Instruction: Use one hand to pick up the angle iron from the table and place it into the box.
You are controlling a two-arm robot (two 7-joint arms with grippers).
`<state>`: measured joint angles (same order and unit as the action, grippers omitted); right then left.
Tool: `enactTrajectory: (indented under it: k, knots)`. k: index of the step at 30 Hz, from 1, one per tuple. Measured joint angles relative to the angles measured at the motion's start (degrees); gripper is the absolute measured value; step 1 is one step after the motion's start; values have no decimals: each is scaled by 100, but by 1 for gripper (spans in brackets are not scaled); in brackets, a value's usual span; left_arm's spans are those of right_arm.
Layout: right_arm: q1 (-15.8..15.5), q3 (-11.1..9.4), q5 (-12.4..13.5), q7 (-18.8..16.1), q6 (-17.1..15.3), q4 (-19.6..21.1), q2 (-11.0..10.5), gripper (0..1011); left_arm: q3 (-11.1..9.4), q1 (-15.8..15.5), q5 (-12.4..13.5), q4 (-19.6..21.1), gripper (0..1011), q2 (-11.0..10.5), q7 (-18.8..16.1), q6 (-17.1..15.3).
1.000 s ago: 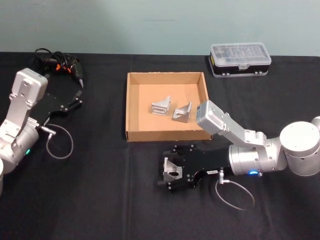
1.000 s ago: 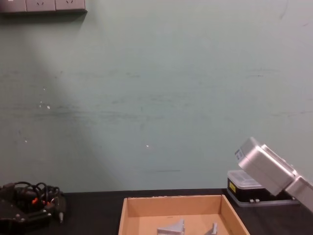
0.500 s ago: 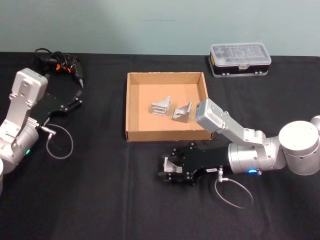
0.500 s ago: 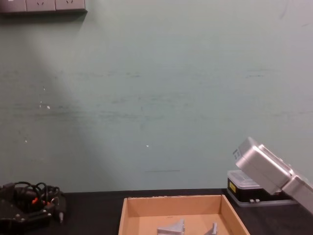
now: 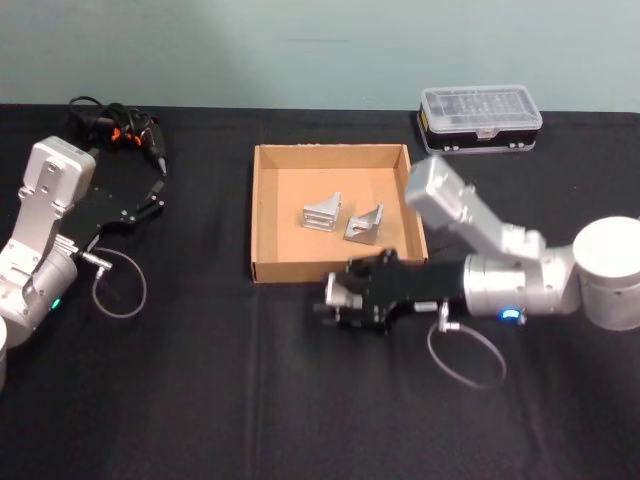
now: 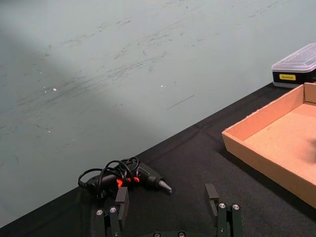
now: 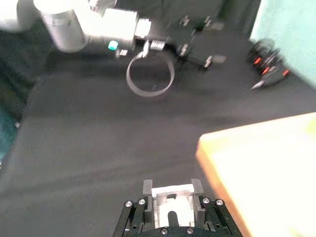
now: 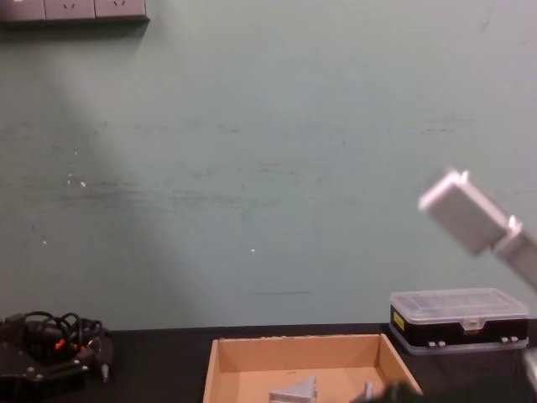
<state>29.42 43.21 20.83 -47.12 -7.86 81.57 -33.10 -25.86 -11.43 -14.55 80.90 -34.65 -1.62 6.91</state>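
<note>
One angle iron point(image 5: 345, 293) clamped between the fingers of the right gripper point(image 5: 338, 300), raised off the table point(image 5: 200, 400) just short of the box's near wall, outside the box point(image 5: 262, 215). Two similar brackets point(image 5: 322, 212) already lying on the box floor, toward the middle. Left gripper point(image 5: 152, 200) parked near the table's left edge beside a corded tool point(image 5: 125, 130), fingers spread, holding nothing. Likely hazards: fingers or the piece catching the low cardboard wall on the way across if carried too low, shoving or tipping the box; grip on a narrow metal edge, so possible twisting or slipping during a quick swing; release above the two brackets leading to stacking, bouncing or a tilted landing; release too early leaving the piece on the rim or back on the table. Black case with clear lid point(image 5: 480, 118) well apart, no apparent concern.
</note>
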Motion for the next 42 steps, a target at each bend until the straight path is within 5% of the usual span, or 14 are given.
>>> enactTrajectory:
  k: [8, 17, 30, 42]
  knots:
    - [177, -307, 119, 280, 128, 94, 34, 457, 0, 0, 0, 0, 1000, 0, 0, 0]
    - [494, -474, -31, 585, 350, -416, 352, 457, 0, 0, 0, 0, 1000, 0, 0, 0]
    - [899, -245, -373, 423, 549, -1419, 933, 457, 0, 0, 0, 0, 1000, 0, 0, 0]
    - [1069, -41, -651, 289, 613, -1973, 1236, 457, 0, 0, 0, 0, 1000, 0, 0, 0]
